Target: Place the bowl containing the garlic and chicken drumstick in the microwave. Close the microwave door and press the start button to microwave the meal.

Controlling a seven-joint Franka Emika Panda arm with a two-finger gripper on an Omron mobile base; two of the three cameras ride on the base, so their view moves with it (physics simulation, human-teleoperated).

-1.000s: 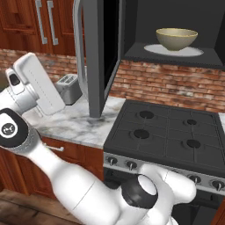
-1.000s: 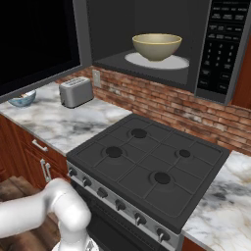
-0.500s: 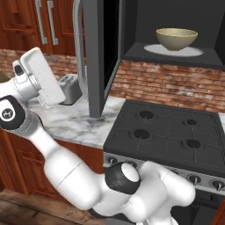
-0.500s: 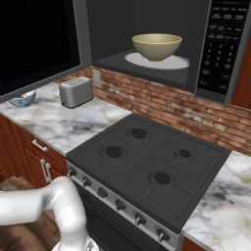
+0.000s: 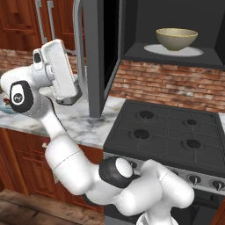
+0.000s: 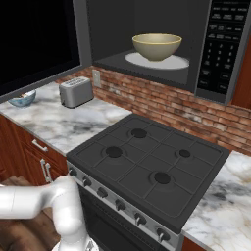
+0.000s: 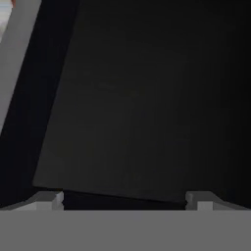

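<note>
**Hand behind the open door, bowl already inside**

Behind the microwave door, on its outer face, the gripper is sitting with its fingers spread wide and nothing between them. The hand view is looking straight onto the door's dark glass, with the two fingertips standing well apart at the bottom and the grey frame slanting down the left side.

Taking the microwave as the landmark: the bowl is resting on the white turntable plate inside the cavity, so the placing step looks done. The drumstick and garlic are hidden below the bowl's rim.

The door is standing swung out on the microwave's left, edge-on in the left base view, its silver bar handle running vertically on the hand's side. The door panel is lying directly ahead of the fingers, and the cavity is beyond it to the right; closing likely calls for a push along that line. The button panel is waiting on the microwave's right.
</note>
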